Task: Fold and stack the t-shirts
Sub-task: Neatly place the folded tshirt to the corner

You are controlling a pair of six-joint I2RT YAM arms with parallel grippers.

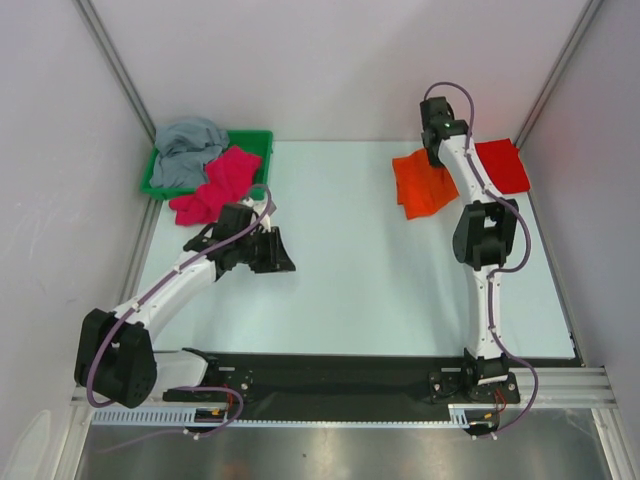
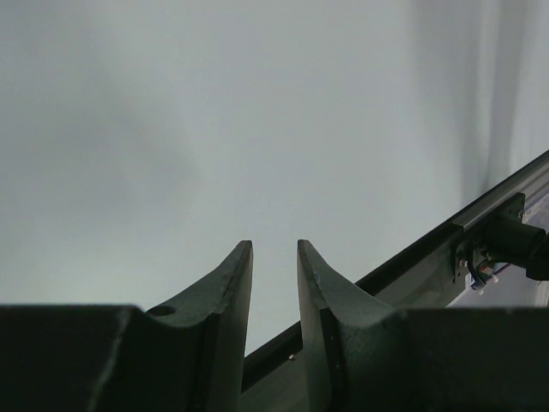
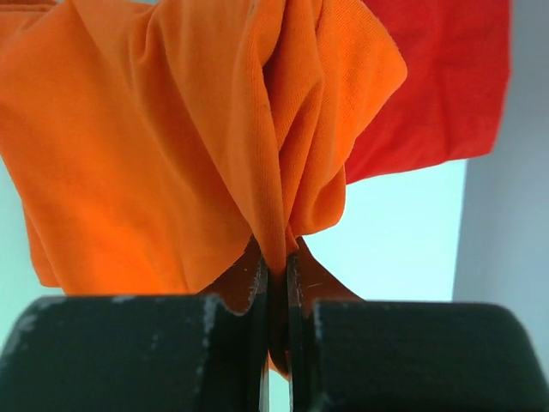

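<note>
Work looks under half done: the red shirt (image 1: 503, 165) lies folded at the far right corner, while the pink shirt (image 1: 215, 185) and grey shirt (image 1: 188, 150) sit crumpled at the green tray (image 1: 262, 140) in the far left corner. The right gripper (image 3: 276, 275) is clamped on the bunched orange shirt (image 1: 425, 185) beside the red one, whose long axis seems to run far-to-near, with the pinched end toward the far edge. The left gripper (image 2: 274, 275) hangs slightly parted and empty near the pink shirt.

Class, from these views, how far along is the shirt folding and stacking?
Done: the red shirt looks folded flat. In hand: the right tool pinches the orange shirt beside it. Remaining: pink shirt and grey shirt lie crumpled at the green tray; left tool is empty.
</note>
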